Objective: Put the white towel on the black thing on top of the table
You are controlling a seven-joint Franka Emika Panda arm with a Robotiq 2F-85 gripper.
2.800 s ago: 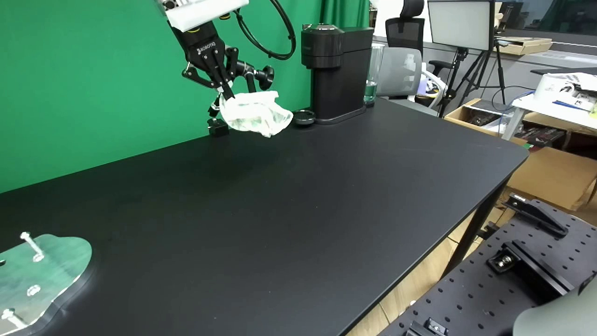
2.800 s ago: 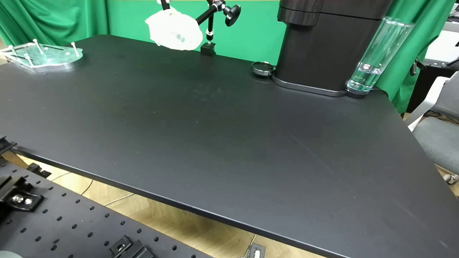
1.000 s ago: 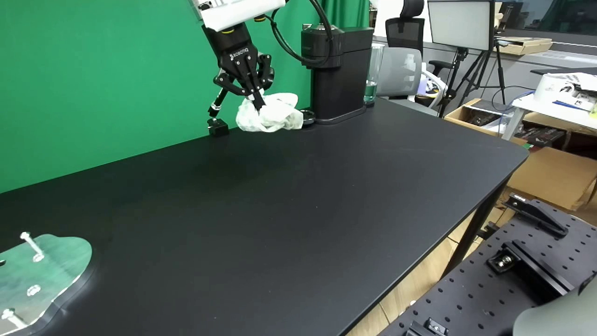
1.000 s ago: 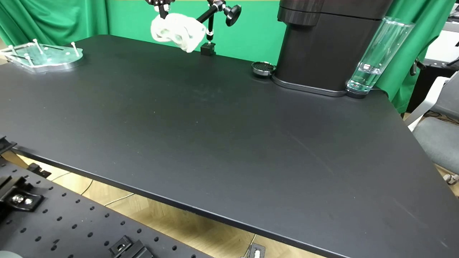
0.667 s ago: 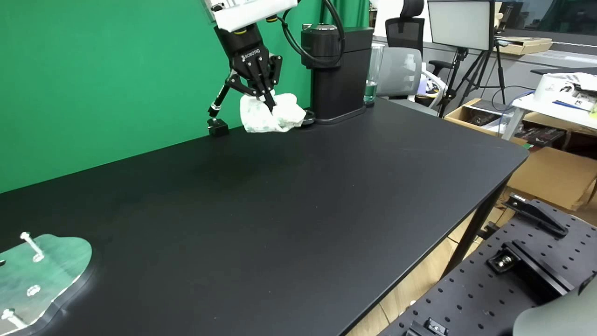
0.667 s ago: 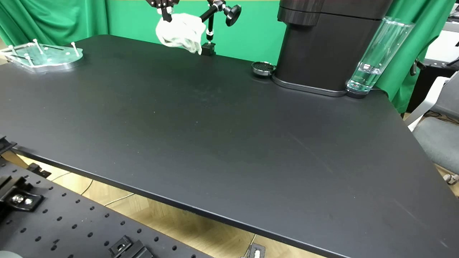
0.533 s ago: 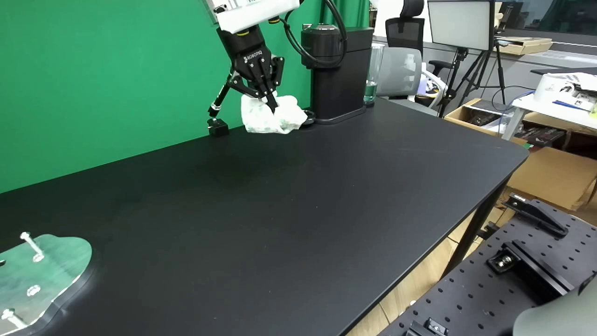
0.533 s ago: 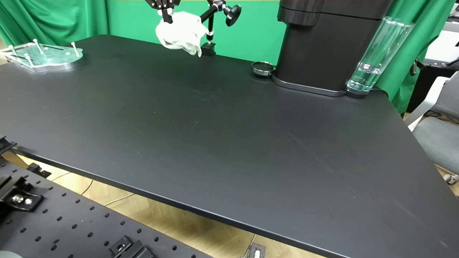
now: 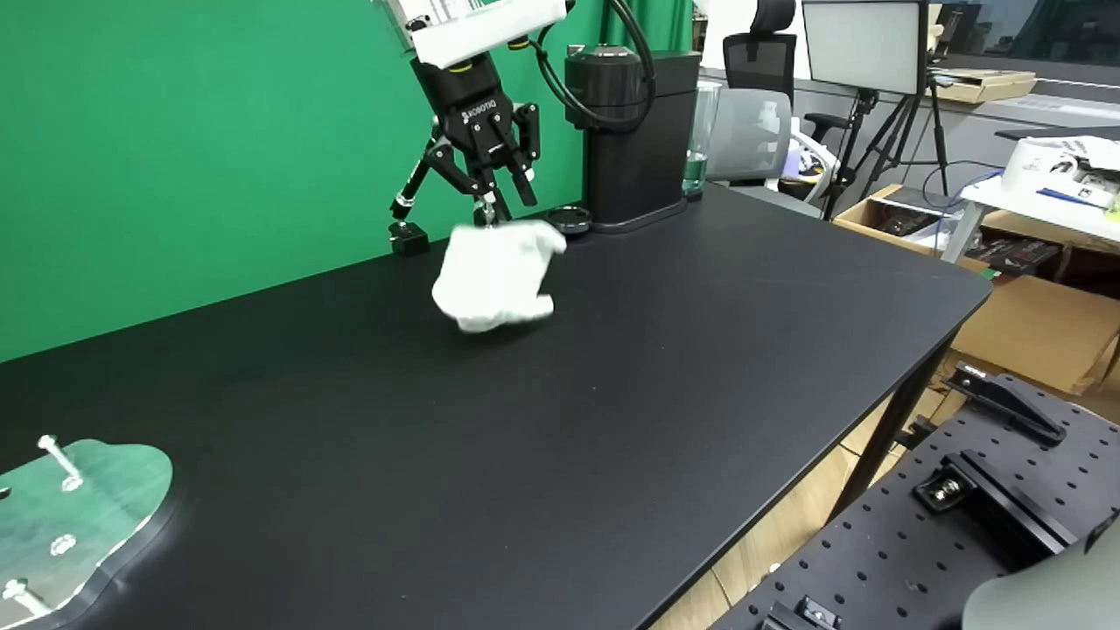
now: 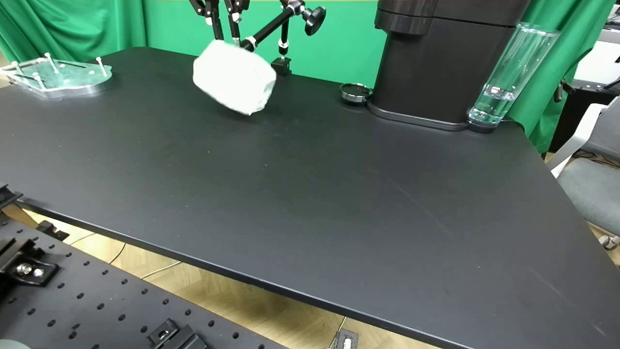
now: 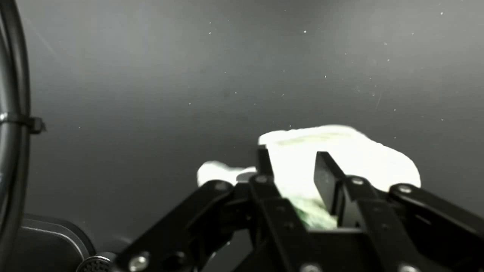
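At the lower left of an exterior view, clear plate (image 9: 122,481): lying on the black table (image 9: 420,455), white pegs (image 9: 59,459) standing up from it
Green backdrop (image 9: 192,157): fills the upper left, behind the table
Stand base (image 9: 409,238): left of upper centre, at the table's back edge
Gripper (image 9: 514,208): upper centre, tipped downward; the jaws stand parted partway, with hold of nothing
White towel (image 9: 494,276): upper centre, just below the gripper in both exterior views, bunched up and blurred, the table darker under its lower edge; whether it touches the table or a jaw cannot be told
Round dish (image 9: 569,220): right of the gripper, just beside the foot of the black machine (image 9: 630,157)
Black machine: upright on the table, right of upper centre
Clear container (image 9: 699,131): just beside the machine, on its right
Grey chair (image 9: 748,136): upper right, beyond the table
Screen (image 9: 862,48): farther right, near the top edge
Perforated board (image 9: 884,577): lower right, apart from the table
Cable (image 11: 22,75): along the left edge of the wrist view, where the towel shows right of centre, between and beyond the parted jaws
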